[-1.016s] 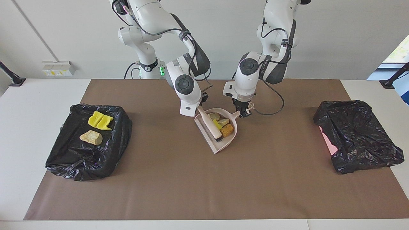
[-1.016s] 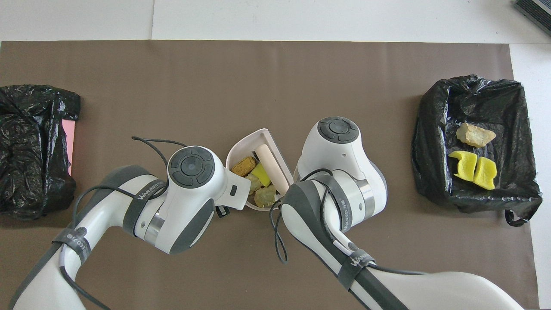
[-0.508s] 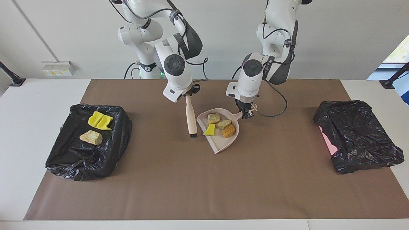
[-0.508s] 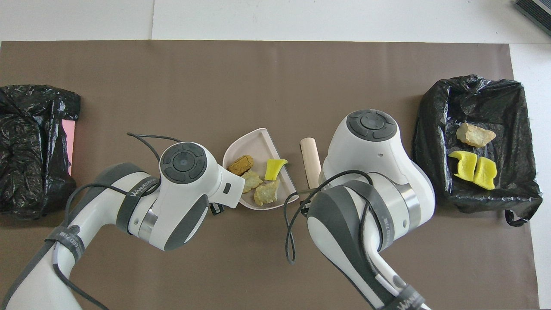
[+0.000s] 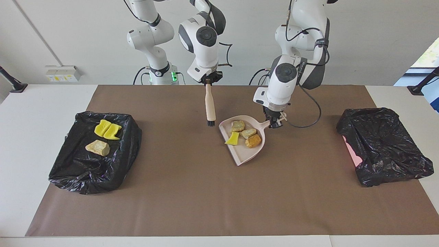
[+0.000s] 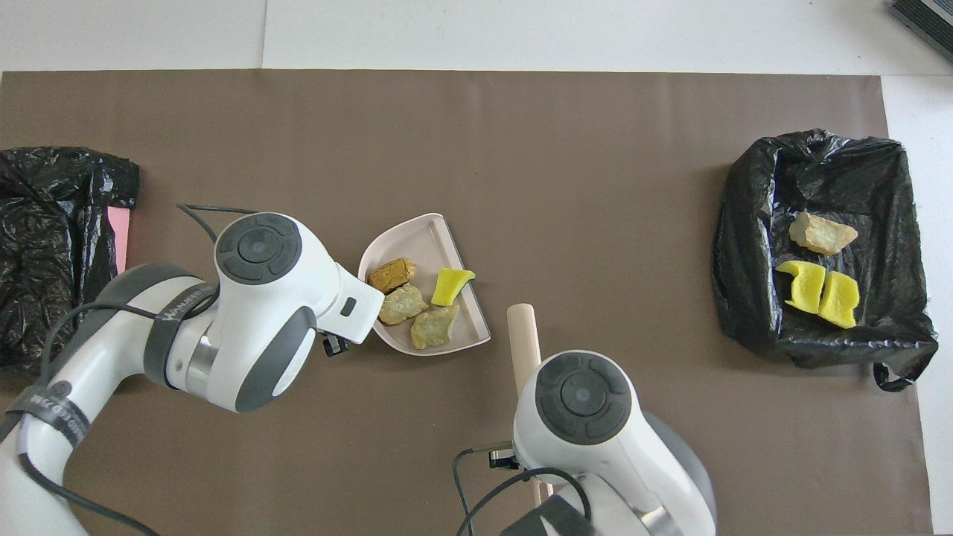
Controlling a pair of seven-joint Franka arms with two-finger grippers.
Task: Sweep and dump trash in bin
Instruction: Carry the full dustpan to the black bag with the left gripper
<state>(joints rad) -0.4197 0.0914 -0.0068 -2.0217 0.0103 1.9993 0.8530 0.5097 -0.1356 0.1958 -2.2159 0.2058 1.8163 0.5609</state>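
With four scraps of trash point(image 5: 244, 134) in the dustpan point(image 5: 247, 156), its handle clamped by the left gripper point(image 5: 275, 124), the open bin point(image 5: 94, 151) lies at 9 o'clock in the facing view, while the right gripper point(image 5: 208, 81) grips the brush point(image 5: 209, 104) aloft.

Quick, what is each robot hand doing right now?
Left gripper: shut on the pink dustpan handle, four scraps inside.
Right gripper: shut on the brush, which hangs bristles down above the mat.

A robotics lab: two white arms point(image 5: 205, 37) bolted at a white table point(image 5: 41, 103) spread with brown paper point(image 5: 219, 192), against a bare pale wall point(image 5: 360, 41) (sockets point(image 5: 61, 73) low on it), camera mounts point(image 5: 12, 82) clamped at the table's corners.
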